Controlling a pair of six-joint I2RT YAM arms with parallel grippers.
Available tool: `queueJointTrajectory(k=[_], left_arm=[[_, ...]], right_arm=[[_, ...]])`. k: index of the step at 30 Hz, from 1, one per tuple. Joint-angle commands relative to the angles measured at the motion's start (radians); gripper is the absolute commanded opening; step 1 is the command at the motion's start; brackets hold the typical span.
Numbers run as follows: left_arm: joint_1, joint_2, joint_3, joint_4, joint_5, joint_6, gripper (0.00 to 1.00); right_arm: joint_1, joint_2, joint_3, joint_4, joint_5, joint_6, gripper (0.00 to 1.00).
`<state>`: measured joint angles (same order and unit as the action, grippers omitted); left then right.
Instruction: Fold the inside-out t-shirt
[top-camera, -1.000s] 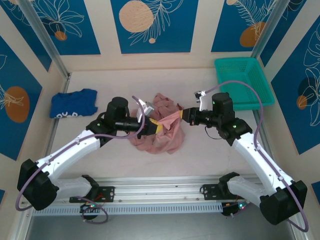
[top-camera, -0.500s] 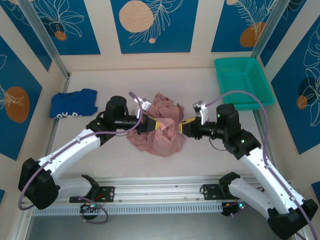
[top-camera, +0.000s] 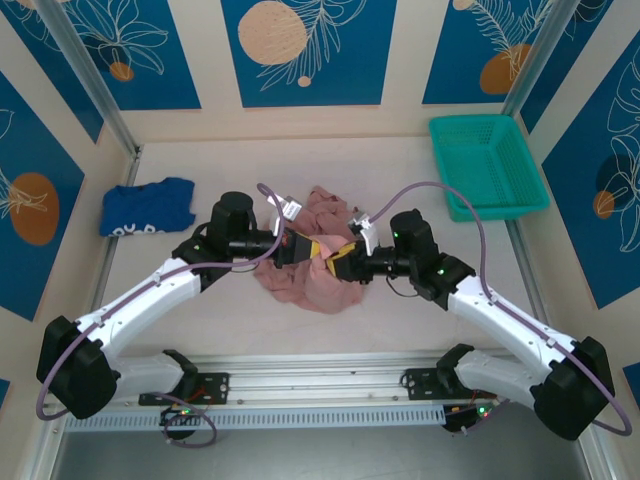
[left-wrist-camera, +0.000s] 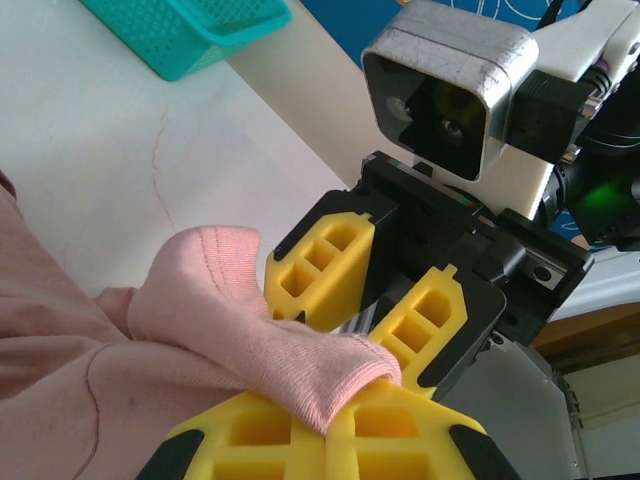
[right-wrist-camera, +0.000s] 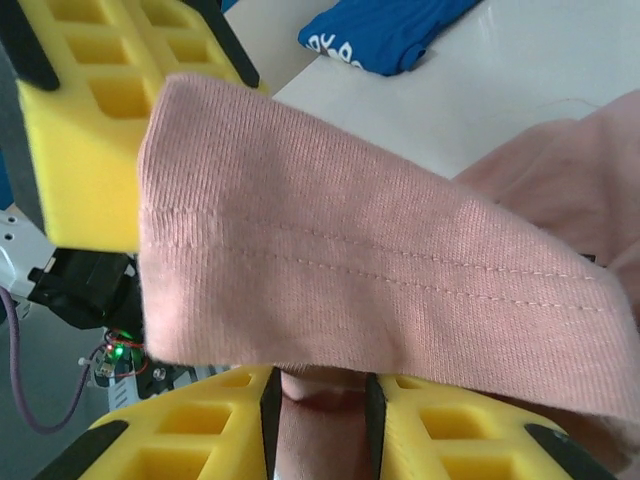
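The dusty-pink t-shirt (top-camera: 305, 280) lies crumpled mid-table between both arms. My left gripper (top-camera: 306, 248) (left-wrist-camera: 335, 420) is shut on a hemmed edge of the shirt (left-wrist-camera: 250, 340), lifting a fold off the pile. Facing it nose to nose is my right gripper (top-camera: 345, 263) (left-wrist-camera: 375, 290), jaws apart. In the right wrist view the held flap (right-wrist-camera: 380, 260) hangs across just above my right gripper (right-wrist-camera: 320, 400), and pink cloth shows in the gap between its fingers (right-wrist-camera: 190, 435). The left gripper's yellow finger (right-wrist-camera: 90, 130) sits behind the flap.
A royal-blue garment (top-camera: 148, 208) (right-wrist-camera: 390, 35) lies at the far left of the table. A teal basket (top-camera: 487, 165) (left-wrist-camera: 190, 30) stands at the back right. Bare table surface runs in front of the shirt toward the arm bases.
My right gripper has swung left and closed the distance to the left gripper, now reaching the lifted flap. The left gripper has kept its hold and barely moved.
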<state>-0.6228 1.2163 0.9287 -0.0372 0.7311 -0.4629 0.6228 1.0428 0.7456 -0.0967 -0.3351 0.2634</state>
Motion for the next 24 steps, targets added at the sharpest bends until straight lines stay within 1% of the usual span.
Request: queueJointTrajectory(k=[1, 4, 5, 8, 10, 14, 19, 21, 22, 24], left_arm=[[0.009, -0.019, 0.024, 0.013, 0.004, -0.001, 0.0], [0.009, -0.018, 0.024, 0.015, 0.006, 0.001, 0.0], [0.01, -0.018, 0.024, 0.015, 0.005, 0.003, 0.0], [0.01, -0.018, 0.024, 0.014, 0.005, 0.003, 0.0], [0.009, -0.019, 0.024, 0.013, 0.004, 0.004, 0.0], [0.009, -0.025, 0.022, 0.007, -0.016, 0.008, 0.0], [0.017, -0.031, 0.021, -0.035, -0.079, 0.035, 0.0], [0.02, -0.026, 0.027, -0.079, -0.131, 0.068, 0.0], [0.022, -0.023, 0.028, -0.094, -0.15, 0.085, 0.01], [0.026, -0.007, 0.039, -0.138, -0.183, 0.134, 0.06]], right_arm=[[0.006, 0.017, 0.002, 0.063, 0.004, -0.018, 0.28], [0.006, 0.028, 0.006, 0.072, 0.0, -0.019, 0.25], [0.006, 0.029, 0.007, 0.075, -0.003, -0.021, 0.22], [0.006, 0.03, 0.008, 0.075, 0.004, -0.026, 0.21], [0.006, 0.029, 0.007, 0.072, 0.007, -0.032, 0.17], [0.005, 0.022, 0.009, 0.071, -0.006, -0.034, 0.01], [-0.023, -0.043, 0.025, -0.007, -0.05, -0.033, 0.0], [-0.055, -0.077, 0.031, -0.028, -0.113, -0.009, 0.0], [-0.066, -0.086, 0.035, -0.035, -0.144, 0.005, 0.0], [-0.085, -0.099, 0.046, -0.037, -0.202, 0.043, 0.0]])
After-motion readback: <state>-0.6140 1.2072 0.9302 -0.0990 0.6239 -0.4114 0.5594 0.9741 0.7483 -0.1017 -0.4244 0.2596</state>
